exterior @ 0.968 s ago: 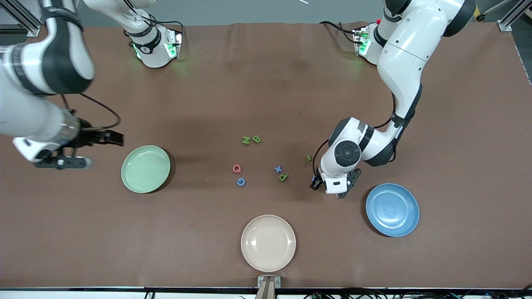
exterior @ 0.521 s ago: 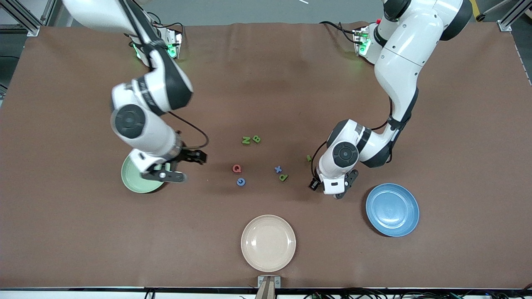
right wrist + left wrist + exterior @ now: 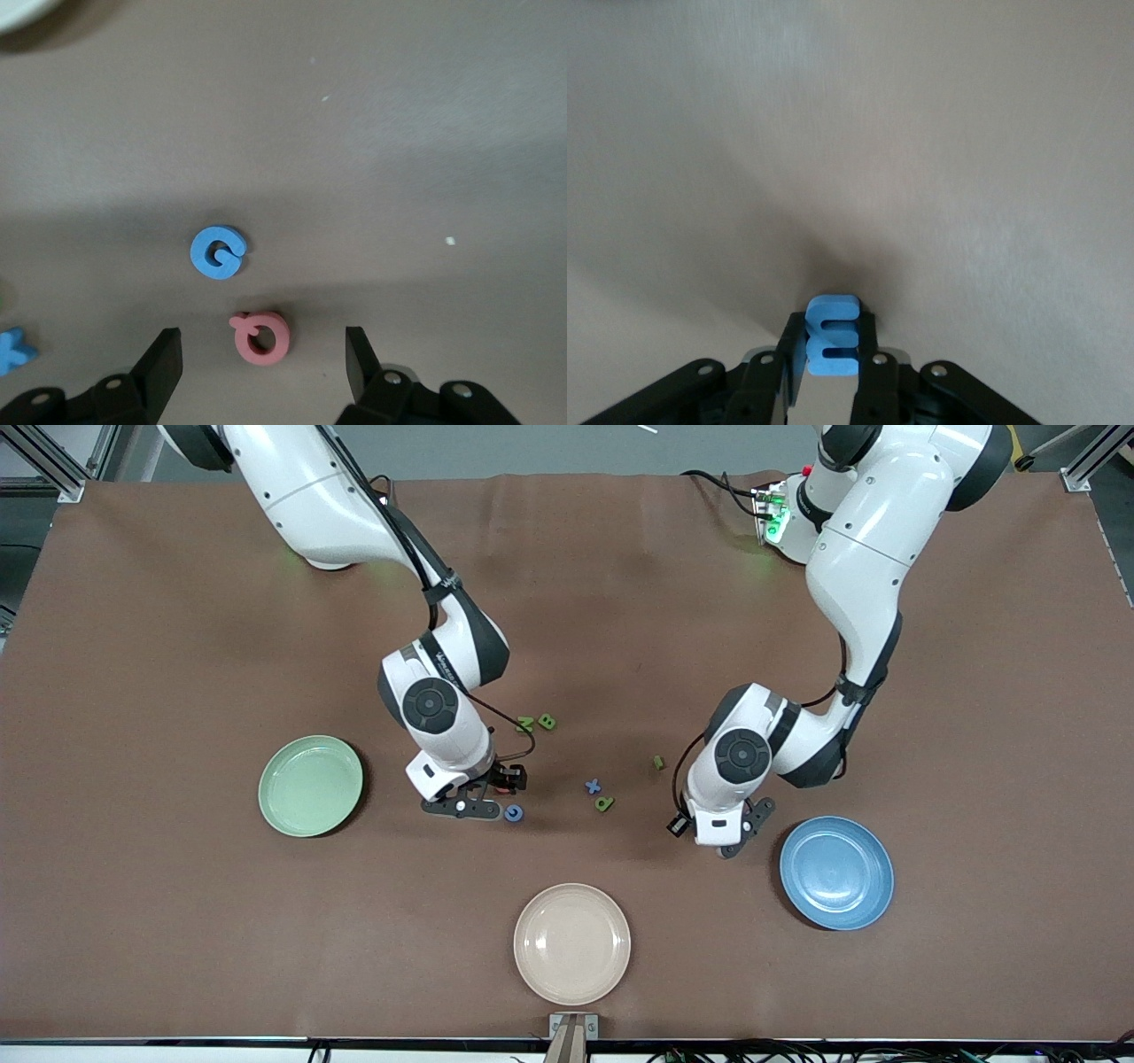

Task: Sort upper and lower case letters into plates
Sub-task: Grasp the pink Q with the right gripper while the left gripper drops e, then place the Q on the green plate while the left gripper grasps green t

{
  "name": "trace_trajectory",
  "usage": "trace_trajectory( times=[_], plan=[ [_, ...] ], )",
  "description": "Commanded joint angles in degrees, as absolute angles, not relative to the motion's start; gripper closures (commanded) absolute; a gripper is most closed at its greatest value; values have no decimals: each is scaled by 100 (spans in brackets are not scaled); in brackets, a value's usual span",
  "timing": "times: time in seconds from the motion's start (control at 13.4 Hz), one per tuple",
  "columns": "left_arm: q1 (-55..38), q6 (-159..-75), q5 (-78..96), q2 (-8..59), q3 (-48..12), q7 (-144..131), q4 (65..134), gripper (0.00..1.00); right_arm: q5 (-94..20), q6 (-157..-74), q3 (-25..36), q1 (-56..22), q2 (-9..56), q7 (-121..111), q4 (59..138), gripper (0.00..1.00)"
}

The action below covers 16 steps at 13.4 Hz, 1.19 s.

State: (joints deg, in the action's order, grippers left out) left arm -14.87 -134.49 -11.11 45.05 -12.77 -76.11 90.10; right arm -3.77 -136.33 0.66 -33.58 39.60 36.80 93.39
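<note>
- Mint plate (image 3: 310, 786): glossy, nothing in it; toward the right arm's end from the cream plate (image 3: 572, 943), farther from the camera.
- Right gripper (image 3: 507, 779): low over the table, fingers spread wide astride the pink Q (image 3: 263, 339), not touching it. Blue G (image 3: 513, 812) just beside, slightly nearer the cream plate.
- Green N (image 3: 524, 724) and green B (image 3: 547, 721): side by side, farthest back from the cream plate.
- Blue x (image 3: 593, 786), green p (image 3: 604, 803), then green i (image 3: 658, 762): loose, flat on the table, toward the left arm's end.
- Left gripper (image 3: 831, 354): down at the table, clamped on the blue m (image 3: 833, 332), lying flat between the pads.
- Blue plate (image 3: 836, 872): nothing in it; just beside the left gripper, toward the left arm's end from the cream plate.
- Handling, judged: chunky, matte, probably foam, so very light, slightly squashy, not fragile, prone to skidding if nudged. Best pinched across the flat outer edges, squarely centred, gently.
</note>
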Motion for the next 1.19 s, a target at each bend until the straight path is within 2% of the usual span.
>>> trace_trajectory(
  times=[0.0, 0.3, 0.6, 0.67, 0.82, 0.89, 0.97, 1.04, 1.12],
  plan=[
    [-1066, -12939, -1213, 4036, -1283, -6676, 9018, 100, -28, -13754, 158, -3550, 4156, 4068, 9246, 19],
    [-161, -12042, -1222, 3630, -1283, -4796, 9044, 100, 352, -13913, 158, -3612, 4315, 4315, 9255, 20],
    [649, -12469, -1222, 3849, -1283, -3325, 9044, 98, 378, -13913, 167, -3709, 4315, 4324, 9360, 36],
    [737, -12646, -1222, 3954, -1283, -3174, 9053, 95, 378, -13913, 167, -3726, 4315, 4324, 9369, 44],
    [800, -12831, -1222, 4086, -1275, -3059, 9026, 83, 378, -13913, 167, -3744, 4298, 4324, 9456, 62],
    [791, -12841, -1222, 4130, -1274, -3059, 9018, 76, 387, -13913, 167, -3735, 4298, 4324, 9483, 74],
    [782, -12850, -1239, 4157, -1274, -3059, 9009, 73, 378, -13896, 167, -3709, 4280, 4324, 9509, 91],
    [782, -12850, -1248, 4175, -1283, -3067, 8939, 67, 378, -13843, 167, -3648, 4245, 4307, 9510, 100],
    [774, -12850, -1239, 4218, -1283, -3076, 8904, 42, 387, -13730, 176, -3508, 4193, 4185, 9510, 100]
  ],
)
